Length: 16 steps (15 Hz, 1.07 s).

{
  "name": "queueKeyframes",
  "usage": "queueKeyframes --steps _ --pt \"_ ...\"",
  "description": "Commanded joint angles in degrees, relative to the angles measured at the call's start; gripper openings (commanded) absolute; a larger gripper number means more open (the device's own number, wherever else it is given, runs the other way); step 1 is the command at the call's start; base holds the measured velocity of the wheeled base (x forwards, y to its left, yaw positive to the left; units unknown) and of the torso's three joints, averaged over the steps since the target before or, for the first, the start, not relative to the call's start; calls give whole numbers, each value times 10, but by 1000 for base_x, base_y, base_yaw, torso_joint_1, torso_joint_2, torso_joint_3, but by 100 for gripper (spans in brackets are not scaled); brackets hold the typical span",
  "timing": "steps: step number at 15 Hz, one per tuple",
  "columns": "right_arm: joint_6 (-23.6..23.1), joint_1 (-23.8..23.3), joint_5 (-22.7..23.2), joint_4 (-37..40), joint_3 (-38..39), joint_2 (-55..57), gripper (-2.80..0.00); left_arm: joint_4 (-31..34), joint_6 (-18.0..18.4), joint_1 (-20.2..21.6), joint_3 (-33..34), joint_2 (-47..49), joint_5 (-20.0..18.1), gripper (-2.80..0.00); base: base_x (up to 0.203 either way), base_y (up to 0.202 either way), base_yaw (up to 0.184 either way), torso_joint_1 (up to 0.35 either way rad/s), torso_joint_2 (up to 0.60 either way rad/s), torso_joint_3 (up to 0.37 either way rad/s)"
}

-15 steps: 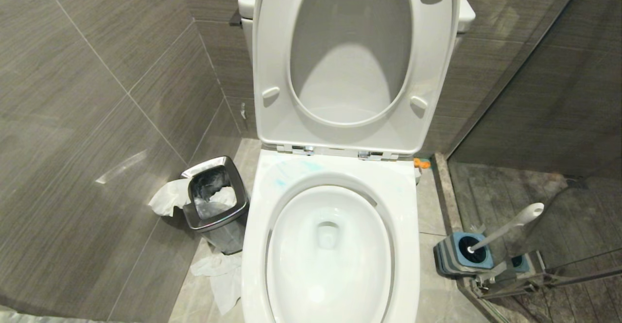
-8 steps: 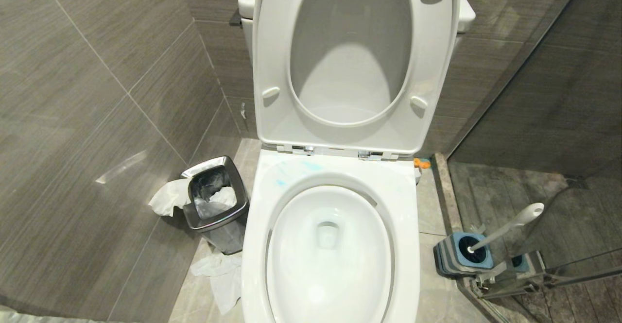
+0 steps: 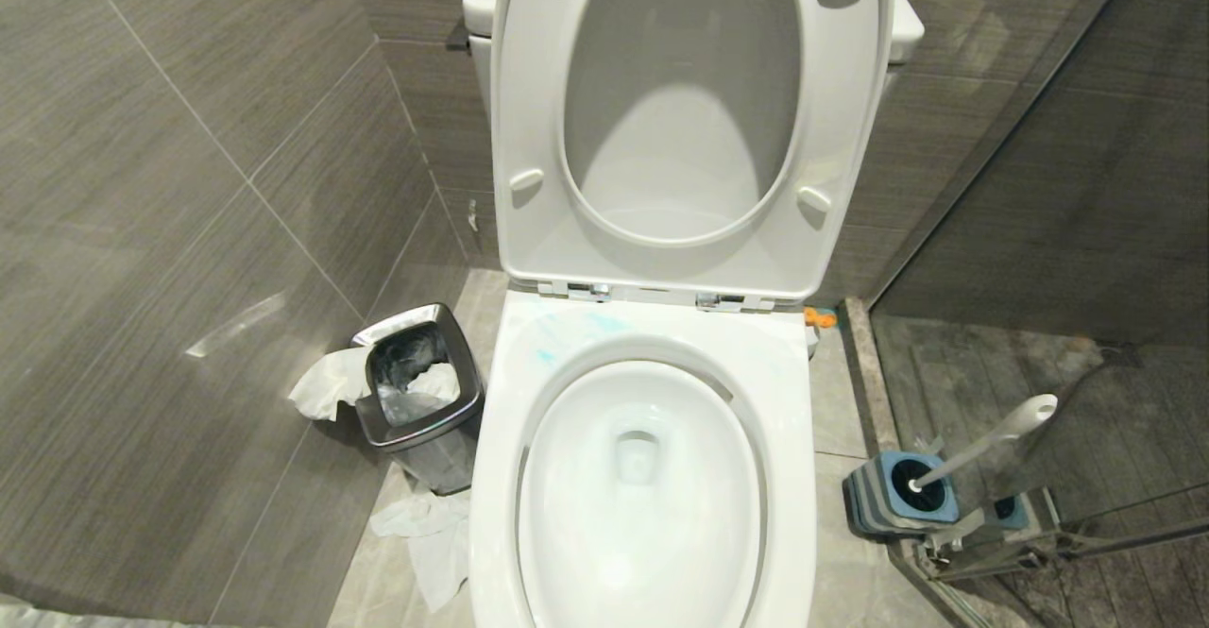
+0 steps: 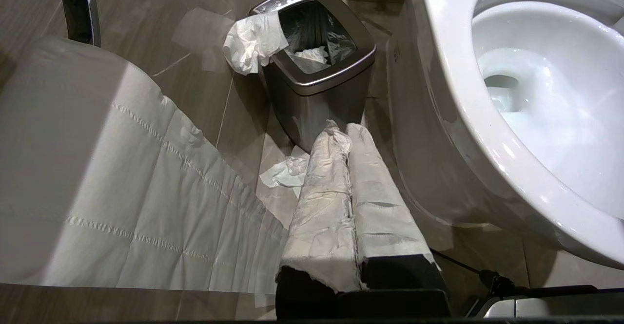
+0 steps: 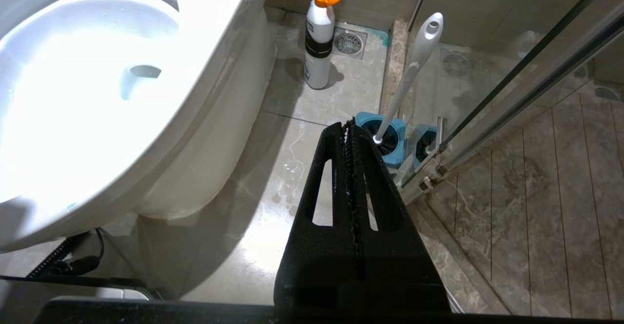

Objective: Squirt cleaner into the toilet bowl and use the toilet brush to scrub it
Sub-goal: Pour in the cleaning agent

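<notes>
Left gripper (image 4: pixel 347 129): fingers pressed together, empty.
Right gripper (image 5: pixel 347 126): closed, empty.
Cleaner bottle (image 5: pixel 319 41): at 12 o'clock of the right gripper; it is best grasped at its middle.

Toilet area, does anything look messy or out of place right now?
Yes. Crumpled tissue hangs over the steel bin's rim and more lies on the floor in front of it. Teal cleaner smears mark the toilet bowl's rim, outside the basin.

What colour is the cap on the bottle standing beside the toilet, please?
Orange, on the white bottle; clearest in the right wrist view.
</notes>
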Motion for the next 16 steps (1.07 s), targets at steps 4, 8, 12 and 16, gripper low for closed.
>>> queueKeyframes --steps 4,8,12,16 --pt "0 0 0 0 0 0 -280 0 0 0 2 1 0 -280 0 0 0 0 0 0" --pt "-2 0 -6 2 -2 0 -280 0 0 0 2 1 0 -280 0 0 0 0 0 0" --pt "-1 0 -5 34 -14 0 -280 0 0 0 2 1 0 -280 0 0 0 0 0 0" --pt "-1 0 -4 34 -14 0 -280 0 0 0 2 1 0 -280 0 0 0 0 0 0"
